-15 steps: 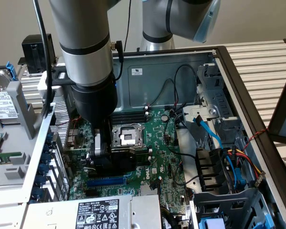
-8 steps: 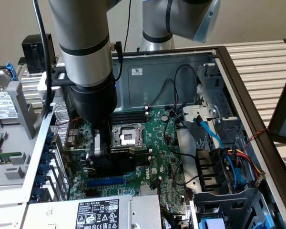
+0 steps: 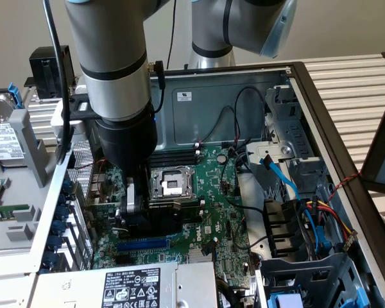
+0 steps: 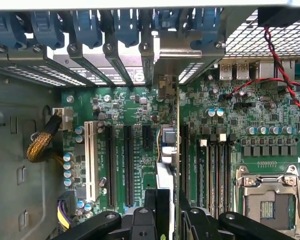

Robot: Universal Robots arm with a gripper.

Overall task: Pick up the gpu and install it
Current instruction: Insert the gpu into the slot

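Inside the open computer case, my gripper [image 3: 133, 215] reaches down over the green motherboard [image 3: 212, 192], beside the CPU socket [image 3: 170, 183]. It is shut on the gpu [image 3: 141, 224], which shows as a dark block between the fingers. In the wrist view the gripper [image 4: 169, 212] holds the gpu [image 4: 177, 125] edge-on and upright over the expansion slots [image 4: 127, 165]. The card's silver end bracket [image 4: 190, 55] sits against the case's rear slot openings. Whether the card's edge sits fully in a slot I cannot tell.
Blue slot clips [image 4: 85, 25] line the rear wall. A red-and-black wire pair [image 4: 280, 75] crosses near the rear ports. A power supply [image 3: 128, 285] sits at the front, and a drive cage with coloured cables [image 3: 301, 218] is at the exterior view's right.
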